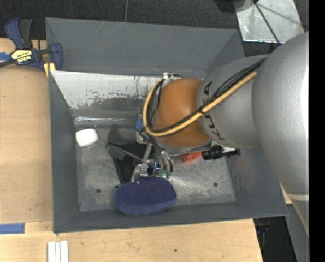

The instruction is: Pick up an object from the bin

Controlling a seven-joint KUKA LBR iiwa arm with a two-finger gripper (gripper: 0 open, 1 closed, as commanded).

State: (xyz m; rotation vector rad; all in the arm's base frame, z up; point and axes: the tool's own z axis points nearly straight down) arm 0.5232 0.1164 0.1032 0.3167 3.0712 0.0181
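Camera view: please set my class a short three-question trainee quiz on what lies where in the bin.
1. True or false: the white block lies in the left part of the bin, apart from the pincer.
2. Fill in: the black thing lies toward the view's ___ of the pincer.
3. Which lies nearest the view's bottom edge? A dark blue pouch; B white block; C black thing.
Key: 1 true; 2 left; 3 A.

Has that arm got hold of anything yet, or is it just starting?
Done: the pincer is down inside the bin, between a black angular piece and a dark blue pouch. In hand: I cannot tell whether it grips either. Left: lifting one out; the white block and red-and-black pen lie untouched on the floor.
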